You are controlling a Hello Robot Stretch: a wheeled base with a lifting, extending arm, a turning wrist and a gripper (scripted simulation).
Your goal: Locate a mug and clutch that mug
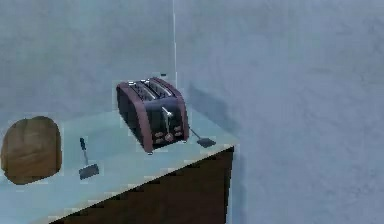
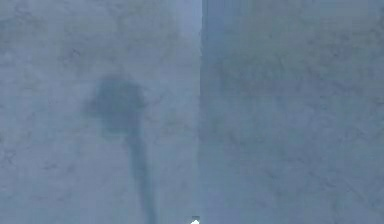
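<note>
Facing a desk corner against a blue-grey wall. Sitting near the forward view's middle, a dark two-slot toaster. Lying at 8 o'clock from it, a brown loaf, with a small dark-handled utensil between them. Not being able to tell where the mug is standing, which way it is pointing, or how its long axis is lying. Not being able to tell the hand's state or load either. Expecting, from the task's word alone, stiff, light, smooth, breakable ware. Judging the handle or one side of the rim as the likely hold, keeping it upright.
</note>
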